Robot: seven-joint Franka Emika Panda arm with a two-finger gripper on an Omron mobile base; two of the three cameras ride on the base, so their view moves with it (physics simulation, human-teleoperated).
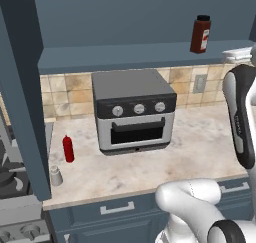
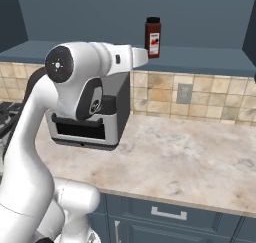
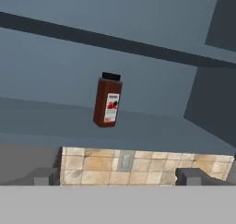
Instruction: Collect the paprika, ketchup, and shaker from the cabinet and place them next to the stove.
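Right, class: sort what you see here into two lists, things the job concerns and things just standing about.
Job:
paprika on the cabinet shelf
ketchup on the counter
shaker on the counter
stove
gripper, jaws open

Just standing about:
toaster oven
wall outlet
drawers

paprika (image 1: pixel 200 34): dark reddish-brown jar, black cap, pale paper-like label. cabinet (image 1: pixel 130 57): matt blue-grey, smooth. below the cabinet, toaster oven (image 1: pixel 134 112): brushed silver metal, dark glass door. beside the oven, ketchup (image 1: pixel 68 149): glossy red plastic. counter (image 1: pixel 200 152): mottled, marble-like stone.
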